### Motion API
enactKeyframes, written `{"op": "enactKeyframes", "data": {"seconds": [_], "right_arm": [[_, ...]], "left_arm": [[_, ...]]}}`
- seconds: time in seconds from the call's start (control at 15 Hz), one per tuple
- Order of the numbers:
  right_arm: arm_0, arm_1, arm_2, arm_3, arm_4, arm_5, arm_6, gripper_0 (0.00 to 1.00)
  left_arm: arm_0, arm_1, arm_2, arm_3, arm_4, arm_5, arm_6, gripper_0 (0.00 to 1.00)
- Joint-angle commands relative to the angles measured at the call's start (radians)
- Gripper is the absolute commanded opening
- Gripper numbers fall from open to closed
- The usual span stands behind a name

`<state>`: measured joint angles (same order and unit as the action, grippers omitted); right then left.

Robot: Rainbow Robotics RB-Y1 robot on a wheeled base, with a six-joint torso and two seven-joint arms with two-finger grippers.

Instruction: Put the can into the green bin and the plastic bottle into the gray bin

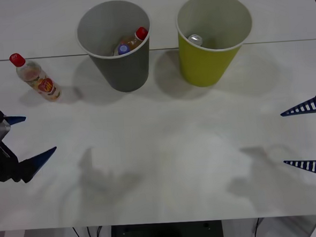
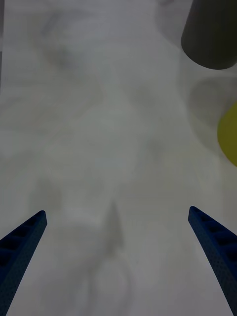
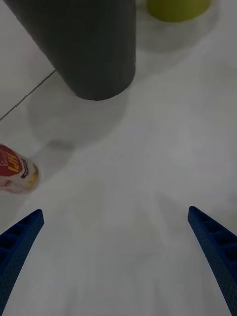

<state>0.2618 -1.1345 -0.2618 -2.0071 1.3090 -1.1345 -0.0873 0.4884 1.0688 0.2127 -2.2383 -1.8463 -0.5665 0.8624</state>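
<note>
The silver can (image 1: 195, 40) lies inside the green bin (image 1: 203, 67) at the back right. The plastic bottle (image 1: 36, 77), red-capped with a yellow-orange label, stands on the table to the left of the gray bin (image 1: 124, 72). My left gripper (image 1: 35, 135) hovers open at the table's left edge, in front of the bottle and apart from it. In the left wrist view the plastic bottle (image 3: 17, 170) sits off to one side of the open left gripper (image 3: 116, 212), with the gray bin (image 3: 89, 44) beyond. My right gripper (image 1: 284, 138) stands open at the right edge, holding nothing.
A red-capped amber bottle (image 1: 134, 40) and a purple-capped bottle (image 1: 123, 48) lie inside the gray bin. The right wrist view shows the gray bin (image 2: 210, 34) and the green bin (image 2: 229, 133) ahead of the right gripper (image 2: 116, 215). A seam (image 1: 47, 57) crosses the white table behind the bottle.
</note>
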Motion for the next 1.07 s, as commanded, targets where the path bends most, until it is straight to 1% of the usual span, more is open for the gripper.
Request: {"op": "enactKeyframes", "data": {"seconds": [0.07,0.2,0.33,0.4,0.47,0.53,0.67,0.73,0.93,1.07], "right_arm": [[0.0,0.0,0.0,0.0,0.0,0.0,0.0,1.0],[0.0,0.0,0.0,0.0,0.0,0.0,0.0,1.0],[0.0,0.0,0.0,0.0,0.0,0.0,0.0,1.0],[0.0,0.0,0.0,0.0,0.0,0.0,0.0,1.0],[0.0,0.0,0.0,0.0,0.0,0.0,0.0,1.0],[0.0,0.0,0.0,0.0,0.0,0.0,0.0,1.0],[0.0,0.0,0.0,0.0,0.0,0.0,0.0,1.0],[0.0,0.0,0.0,0.0,0.0,0.0,0.0,1.0],[0.0,0.0,0.0,0.0,0.0,0.0,0.0,1.0],[0.0,0.0,0.0,0.0,0.0,0.0,0.0,1.0]], "left_arm": [[-0.005,-0.012,-0.099,0.017,-0.192,0.169,0.216,1.0],[-0.019,-0.013,-0.167,0.058,-0.314,0.289,0.379,1.0],[-0.059,-0.04,-0.225,0.144,-0.412,0.407,0.471,1.0],[-0.074,-0.058,-0.24,0.177,-0.446,0.438,0.483,1.0],[-0.099,-0.093,-0.263,0.233,-0.492,0.49,0.483,1.0],[-0.116,-0.132,-0.273,0.278,-0.518,0.528,0.483,1.0],[-0.142,-0.202,-0.274,0.339,-0.548,0.57,0.484,1.0],[-0.157,-0.245,-0.274,0.374,-0.548,0.591,0.484,1.0],[-0.214,-0.339,-0.274,0.46,-0.55,0.628,0.483,1.0],[-0.261,-0.385,-0.274,0.519,-0.548,0.642,0.481,1.0]]}}
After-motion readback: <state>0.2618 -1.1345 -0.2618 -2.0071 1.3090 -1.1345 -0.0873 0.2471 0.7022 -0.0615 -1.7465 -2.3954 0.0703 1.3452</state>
